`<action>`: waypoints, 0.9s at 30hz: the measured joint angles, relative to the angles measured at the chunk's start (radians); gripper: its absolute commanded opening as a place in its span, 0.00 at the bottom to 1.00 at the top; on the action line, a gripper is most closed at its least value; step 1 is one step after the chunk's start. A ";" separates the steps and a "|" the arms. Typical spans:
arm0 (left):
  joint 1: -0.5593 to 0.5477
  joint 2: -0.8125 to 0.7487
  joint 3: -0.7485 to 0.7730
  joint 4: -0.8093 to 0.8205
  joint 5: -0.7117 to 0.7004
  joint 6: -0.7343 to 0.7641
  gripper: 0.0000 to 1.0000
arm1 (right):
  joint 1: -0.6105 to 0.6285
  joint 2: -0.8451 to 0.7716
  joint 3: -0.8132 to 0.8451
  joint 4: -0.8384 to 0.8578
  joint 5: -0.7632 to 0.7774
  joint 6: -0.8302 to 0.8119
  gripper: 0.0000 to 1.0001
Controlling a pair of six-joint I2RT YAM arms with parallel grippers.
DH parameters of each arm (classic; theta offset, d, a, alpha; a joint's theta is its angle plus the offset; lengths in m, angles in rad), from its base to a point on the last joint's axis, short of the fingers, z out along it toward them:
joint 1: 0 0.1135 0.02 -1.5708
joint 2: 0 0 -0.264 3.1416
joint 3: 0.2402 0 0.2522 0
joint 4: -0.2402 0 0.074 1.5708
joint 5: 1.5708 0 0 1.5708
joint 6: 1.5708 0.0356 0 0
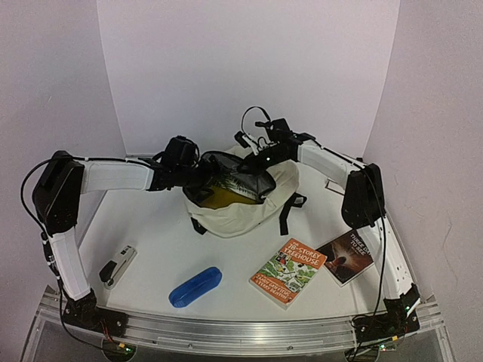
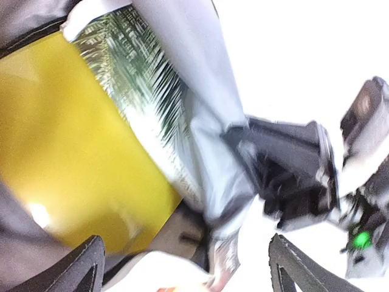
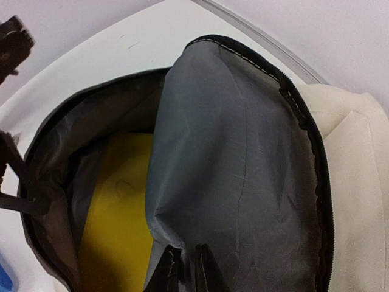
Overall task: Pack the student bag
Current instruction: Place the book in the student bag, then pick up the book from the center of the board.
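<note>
Left fingers spread; right fingers pinch the student bag, mouth facing up.

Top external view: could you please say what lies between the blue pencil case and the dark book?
The orange book lies between them, shown in the top view.

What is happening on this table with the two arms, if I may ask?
Both arms are at the open student bag. The right tool seems to pinch its grey lining, while the left tool hangs open at its left side. A yellow flat item lies inside. A blue pencil case, an orange book and a dark book lie on the table, not yet packed.
</note>
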State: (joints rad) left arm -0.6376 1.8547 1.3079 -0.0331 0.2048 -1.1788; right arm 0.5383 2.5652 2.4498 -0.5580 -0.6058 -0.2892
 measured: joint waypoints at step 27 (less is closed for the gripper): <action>-0.265 -0.097 0.053 -0.452 0.036 0.453 1.00 | -0.160 -0.880 -1.184 -0.366 -0.030 -0.234 0.80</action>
State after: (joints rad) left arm -0.9022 1.7579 1.3605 -0.4855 0.2413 -0.7257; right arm 0.3782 1.6851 1.2658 -0.9242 -0.6358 -0.5233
